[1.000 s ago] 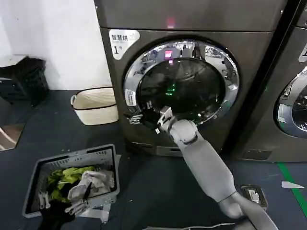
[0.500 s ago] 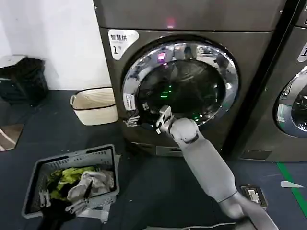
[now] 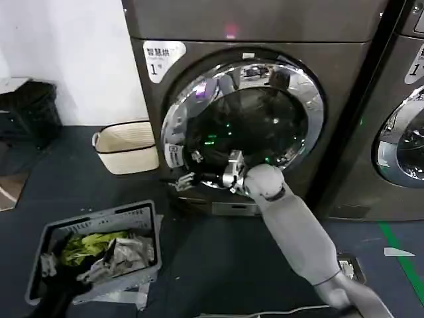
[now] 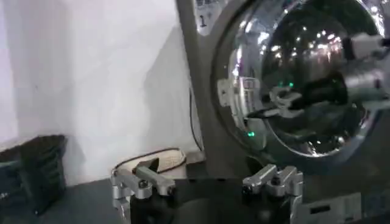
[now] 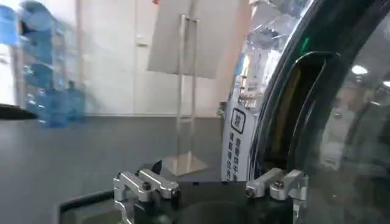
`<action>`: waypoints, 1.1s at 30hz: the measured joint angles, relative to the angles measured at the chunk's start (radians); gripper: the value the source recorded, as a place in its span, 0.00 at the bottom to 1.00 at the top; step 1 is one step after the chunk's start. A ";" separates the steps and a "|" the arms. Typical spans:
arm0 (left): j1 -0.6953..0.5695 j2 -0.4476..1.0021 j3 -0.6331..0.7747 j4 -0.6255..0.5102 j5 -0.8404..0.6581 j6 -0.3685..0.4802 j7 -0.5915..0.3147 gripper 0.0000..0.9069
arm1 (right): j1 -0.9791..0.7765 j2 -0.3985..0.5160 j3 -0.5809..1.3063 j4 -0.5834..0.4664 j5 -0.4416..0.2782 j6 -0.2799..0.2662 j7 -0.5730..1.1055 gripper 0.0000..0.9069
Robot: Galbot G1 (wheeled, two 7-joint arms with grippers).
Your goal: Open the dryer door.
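Observation:
The dryer door, a chrome ring around dark glass, stands slightly ajar, its left edge swung out from the machine front. My right gripper is at that left edge, low on the ring, fingers open, with the grey arm reaching up from the lower right. In the right wrist view the gripper is spread wide, with the door's rim and a white sticker close by one finger. The left wrist view shows the door, the right gripper at its edge, and my left gripper open, low and well back.
A grey crate of laundry sits on the dark floor at the lower left. A cream basket stands against the wall beside the dryer. A second machine stands on the right, and a black bin at far left.
The door's left edge has swung outward from the machine. My right gripper has moved down and toward me with it.

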 joint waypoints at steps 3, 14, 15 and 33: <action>-0.025 0.022 -0.039 0.000 -0.031 0.001 -0.002 1.00 | -0.001 -0.018 0.010 0.018 0.017 0.001 -0.042 1.00; -0.105 0.140 -0.129 0.082 -0.163 0.002 -0.008 1.00 | -0.028 -0.075 0.033 0.064 0.040 0.006 -0.169 1.00; -0.112 0.153 -0.132 0.094 -0.172 0.001 -0.008 1.00 | -0.030 -0.080 0.036 0.067 0.041 0.005 -0.182 1.00; -0.287 0.387 -0.077 0.284 -0.350 -0.003 -0.014 1.00 | -0.060 -0.164 0.083 0.119 0.073 -0.014 -0.428 1.00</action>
